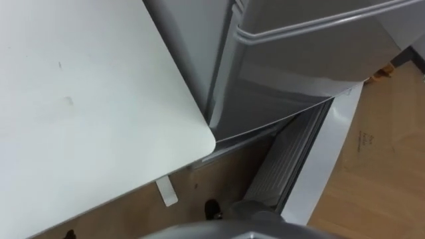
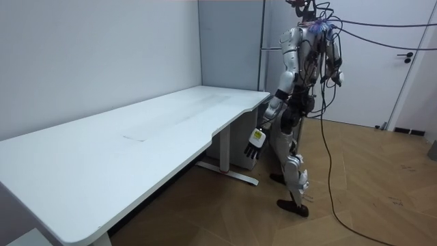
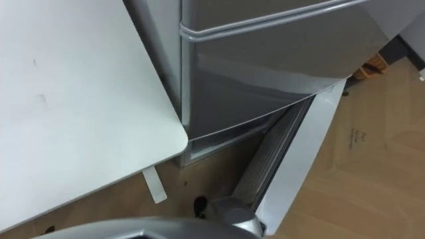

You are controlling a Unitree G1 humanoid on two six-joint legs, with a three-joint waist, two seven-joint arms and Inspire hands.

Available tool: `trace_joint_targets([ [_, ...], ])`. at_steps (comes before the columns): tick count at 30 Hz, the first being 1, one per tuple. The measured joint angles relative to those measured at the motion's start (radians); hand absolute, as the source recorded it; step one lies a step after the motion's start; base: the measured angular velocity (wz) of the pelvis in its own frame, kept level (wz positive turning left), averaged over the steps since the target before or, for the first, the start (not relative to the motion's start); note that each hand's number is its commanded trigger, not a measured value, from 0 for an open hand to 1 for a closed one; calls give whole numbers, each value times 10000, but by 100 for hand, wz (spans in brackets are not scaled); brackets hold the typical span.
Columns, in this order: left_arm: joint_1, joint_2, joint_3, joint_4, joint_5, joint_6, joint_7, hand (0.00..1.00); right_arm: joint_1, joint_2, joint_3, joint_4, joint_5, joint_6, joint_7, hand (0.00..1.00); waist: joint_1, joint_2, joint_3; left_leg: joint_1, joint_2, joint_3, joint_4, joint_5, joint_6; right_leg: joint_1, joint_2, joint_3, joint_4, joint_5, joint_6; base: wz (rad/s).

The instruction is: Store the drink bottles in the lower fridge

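The lower fridge door [image 1: 327,153] is standing open at centre right; the left hand [image 2: 255,145] is hanging loosely spread, empty, so loading seems unstarted.

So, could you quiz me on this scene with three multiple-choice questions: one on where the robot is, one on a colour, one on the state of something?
1. Where does the robot stand?
A) at the far end of the table, by the fridge
B) under the table
C) on the table

2. What colour is the table?
A) black
B) white
C) red

3. How is the fridge's lower door?
A) shut
B) taken off
C) swung open

Answers:
1 A, the room view shows it there.
2 B, its top is plain white.
3 C, the door angles out from the fridge, with its ribbed inner side showing.
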Motion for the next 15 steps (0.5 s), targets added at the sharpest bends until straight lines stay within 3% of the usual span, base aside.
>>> trace_joint_targets([
  [5, -58, 77, 8, -21, -15, 26, -209, 0, -494, 183, 4, 240, 549, -22, 3, 0, 71, 67, 53, -15, -49, 405, 154, -101, 42, -184, 15, 123, 200, 14, -1, -23],
  [7, -76, 110, 40, -139, -4, 19, -273, 0, -558, 181, 130, 245, 1114, -25, 24, 0, 178, 49, 37, -61, -68, 727, 191, -141, 74, -318, 36, 138, 205, 115, -4, -45],
  [8, -68, 115, 54, -137, -8, 20, -277, 0, -785, 182, 396, 246, 1260, -32, 43, 0, 346, 256, 18, -132, 10, 1145, 244, -172, 114, -389, 66, -76, 189, 284, -53, -76],
  [9, -71, 129, 151, -144, 48, 32, -293, 0, -947, 230, 648, 280, 1255, -66, 49, 0, 572, 245, 44, -152, 178, 1825, 386, -283, 107, -661, -82, -1130, 1368, -327, -454, -71],
  [10, -71, 113, 197, -150, 110, 48, -289, 0, -922, 258, 732, 300, 1295, -87, 26, 0, 612, 256, 36, -138, 206, 2033, 477, -353, 89, -663, -266, -1678, 2148, -829, -668, -48],
  [11, -46, 101, 197, -250, 108, 82, -277, 0, -893, 290, 869, 403, 1394, -142, -55, 0, 750, 251, 34, -82, 179, 2362, 599, -467, 67, -497, -641, -2393, 3280, -1592, -720, -29],
  [12, 27, 102, 213, -332, 124, 221, -272, 0, -898, 301, 1162, 607, 1486, -293, -46, 0, 1006, 246, 34, -27, 146, 2757, 889, -666, 36, -200, -997, -2713, 3904, -2171, -602, -38],
  [13, 62, 119, 246, -341, 195, 297, -267, 0, -914, 342, 1321, 719, 1511, -343, 10, 0, 1104, 209, 29, -17, 143, 2979, 1152, -804, 44, -64, -1091, -2639, 3938, -2415, -463, -54],
  [14, 104, 168, 412, -335, 326, 481, -250, 0, -947, 539, 1660, 1057, 1524, -393, 240, 0, 1266, -152, 77, -39, 60, 3014, 1897, -939, 135, 79, -1110, -2422, 3594, -2767, -456, -58],
  [15, 127, 83, 417, -299, 477, 585, -249, 0, -1099, 682, 1924, 1397, 1564, -370, 458, 0, 1479, 25, 85, -346, 99, 2669, 2653, -940, 150, 342, -875, -1900, 3022, -2778, -529, -55],
])
